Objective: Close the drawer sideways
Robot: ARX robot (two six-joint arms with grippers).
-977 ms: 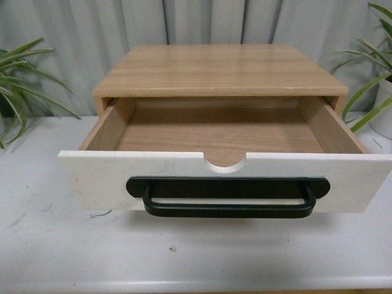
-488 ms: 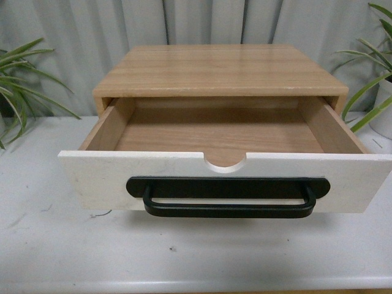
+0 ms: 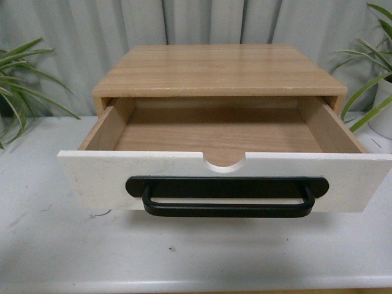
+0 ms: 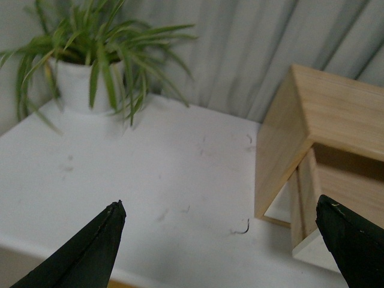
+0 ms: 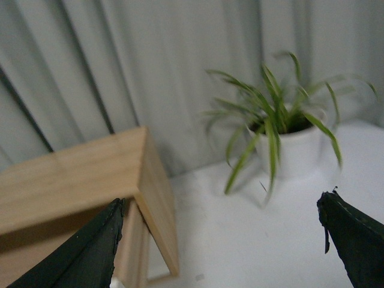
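Left of the wooden cabinet, the left gripper hangs, jaws spread wide and empty. The drawer stands pulled out of the cabinet over the white counter, white front facing the camera, long axis running left to right. Right of the cabinet, the right gripper hangs, jaws likewise agape and empty.

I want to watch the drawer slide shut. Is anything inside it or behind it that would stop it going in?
Nothing visible does. The drawer is empty, and the opening of the wooden box behind it looks clear, though its far back is in shadow.
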